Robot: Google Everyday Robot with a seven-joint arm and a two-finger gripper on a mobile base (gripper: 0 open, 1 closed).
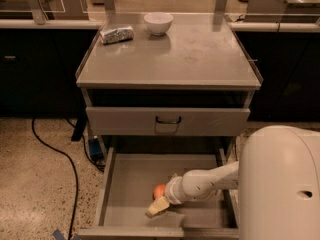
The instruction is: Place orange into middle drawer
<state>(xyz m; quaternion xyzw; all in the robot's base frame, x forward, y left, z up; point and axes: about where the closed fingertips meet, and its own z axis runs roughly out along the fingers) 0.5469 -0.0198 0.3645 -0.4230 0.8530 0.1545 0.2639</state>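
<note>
The orange [159, 189] lies on the floor of the open middle drawer [125, 184], a wide shallow grey box pulled out at the bottom of the cabinet. My gripper [158, 199] reaches into the drawer from the right, low over the floor, and is right at the orange. It is open: one pale finger [157, 207] shows apart from the fruit on its near side, and the other is hidden behind it. My white arm [210, 181] runs back to my body at the lower right.
The closed drawer above has a grey front and a dark loop handle [168, 120]. On the cabinet top [200, 54] stand a white bowl [158, 23] and a crinkled packet [117, 34]. A black cable [65, 159] runs over the floor at left.
</note>
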